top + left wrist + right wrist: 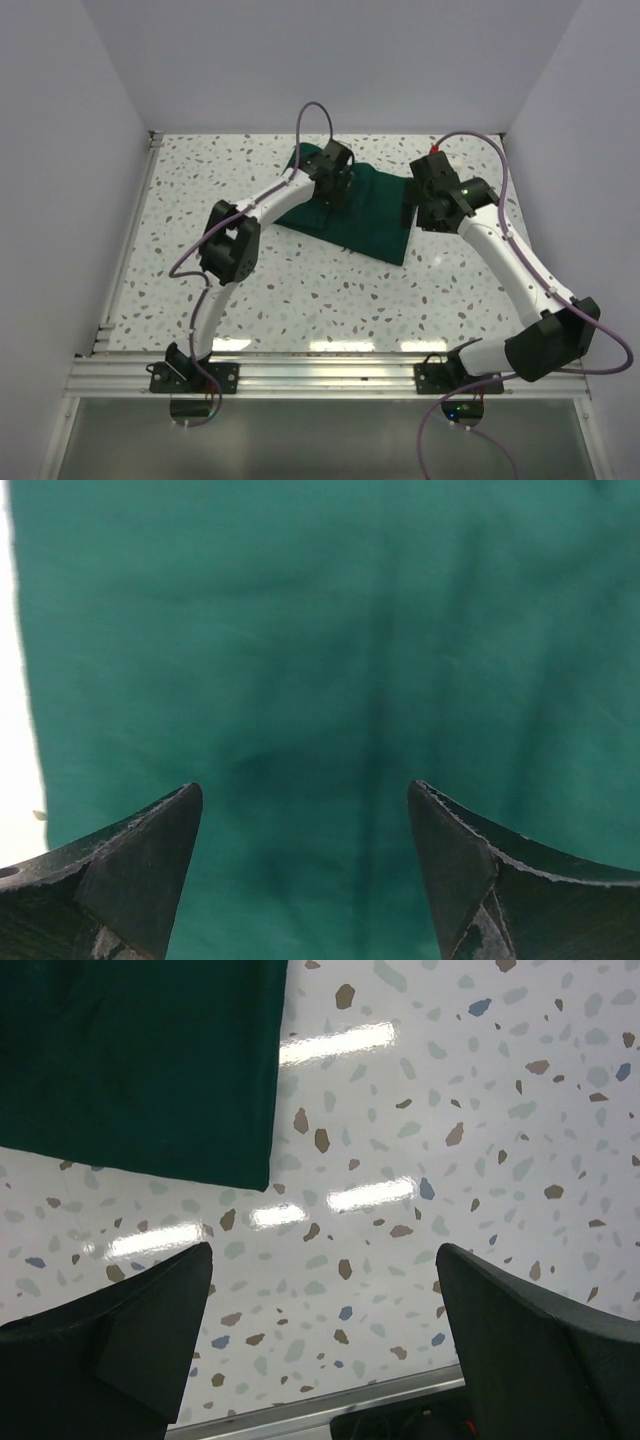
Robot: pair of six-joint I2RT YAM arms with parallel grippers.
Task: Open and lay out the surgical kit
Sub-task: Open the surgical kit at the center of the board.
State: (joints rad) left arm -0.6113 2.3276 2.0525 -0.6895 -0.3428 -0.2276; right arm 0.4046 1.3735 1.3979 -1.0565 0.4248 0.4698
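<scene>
The surgical kit (368, 218) lies as a folded dark green cloth bundle at the back middle of the table. No steel shows; whatever is inside is hidden by the wrap. My left gripper (338, 186) hangs just above the bundle's left part. In the left wrist view the green cloth (350, 630) fills the frame and the left gripper (305, 802) is open with nothing between its fingers. My right gripper (412, 212) is at the bundle's right edge. In the right wrist view the right gripper (322, 1260) is open over bare table, with the cloth's corner (140, 1060) at the upper left.
The speckled terrazzo table (300, 290) is walled in white at the left, back and right. An aluminium rail (320, 372) runs along the near edge, where both arm bases are bolted. The same rail (330, 1412) shows low in the right wrist view.
</scene>
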